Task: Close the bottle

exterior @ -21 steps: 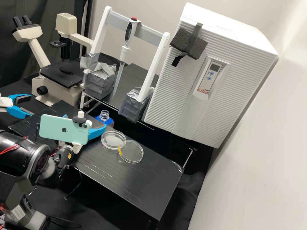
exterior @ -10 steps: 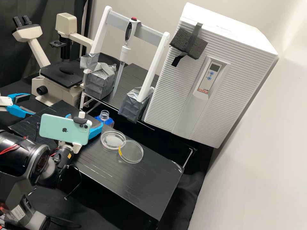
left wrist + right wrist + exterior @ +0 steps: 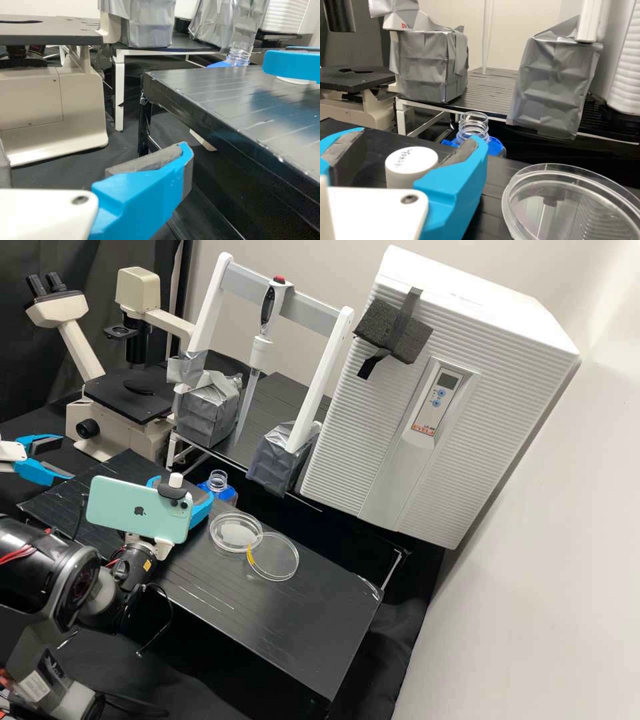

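The clear open bottle (image 3: 218,484) in a blue holder stands at the back edge of the raised black platform (image 3: 280,613); its bare neck (image 3: 473,124) has no cap on it. My right gripper (image 3: 412,146) is shut on a white cap (image 3: 411,162) and sits low over the platform just short of the bottle. In the high view the right gripper (image 3: 199,504) lies beside the bottle, under a mint-green phone (image 3: 139,509) on its wrist. My left gripper (image 3: 55,456) hangs open off the platform's left end, its blue finger (image 3: 150,181) holding nothing.
Two clear petri dishes (image 3: 236,531) (image 3: 273,556) lie side by side on the platform right of the bottle. Behind stand a microscope (image 3: 113,400), a pipette (image 3: 262,327) on a white stand with taped feet, and a big white ribbed appliance (image 3: 433,393).
My right gripper has turned and edged towards the bottle with the cap. The left gripper has barely shifted.
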You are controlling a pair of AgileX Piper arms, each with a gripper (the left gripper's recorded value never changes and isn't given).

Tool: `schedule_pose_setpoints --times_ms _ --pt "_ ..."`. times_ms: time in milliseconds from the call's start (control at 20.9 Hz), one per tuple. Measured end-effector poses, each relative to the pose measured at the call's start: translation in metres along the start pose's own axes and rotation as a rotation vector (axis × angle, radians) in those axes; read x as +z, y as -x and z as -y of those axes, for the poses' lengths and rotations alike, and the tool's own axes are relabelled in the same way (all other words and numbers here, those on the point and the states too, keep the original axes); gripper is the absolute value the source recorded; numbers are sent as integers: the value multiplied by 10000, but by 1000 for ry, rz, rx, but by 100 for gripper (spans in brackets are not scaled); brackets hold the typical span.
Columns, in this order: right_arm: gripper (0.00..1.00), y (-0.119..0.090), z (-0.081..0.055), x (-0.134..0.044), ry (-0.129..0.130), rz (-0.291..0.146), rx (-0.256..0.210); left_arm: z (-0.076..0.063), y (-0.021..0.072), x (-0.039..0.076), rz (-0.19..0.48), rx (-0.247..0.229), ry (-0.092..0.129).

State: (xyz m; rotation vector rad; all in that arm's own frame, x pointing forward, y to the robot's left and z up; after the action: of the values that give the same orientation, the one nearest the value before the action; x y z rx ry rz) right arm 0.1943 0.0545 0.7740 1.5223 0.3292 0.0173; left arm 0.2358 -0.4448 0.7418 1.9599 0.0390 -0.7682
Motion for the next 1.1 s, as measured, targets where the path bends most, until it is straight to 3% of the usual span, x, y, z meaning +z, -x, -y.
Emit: schedule_pose_setpoints --times_ms 1102 --pt "0 -57 -18 37 1 14 8 -14 -3 -16 -16 12 7"
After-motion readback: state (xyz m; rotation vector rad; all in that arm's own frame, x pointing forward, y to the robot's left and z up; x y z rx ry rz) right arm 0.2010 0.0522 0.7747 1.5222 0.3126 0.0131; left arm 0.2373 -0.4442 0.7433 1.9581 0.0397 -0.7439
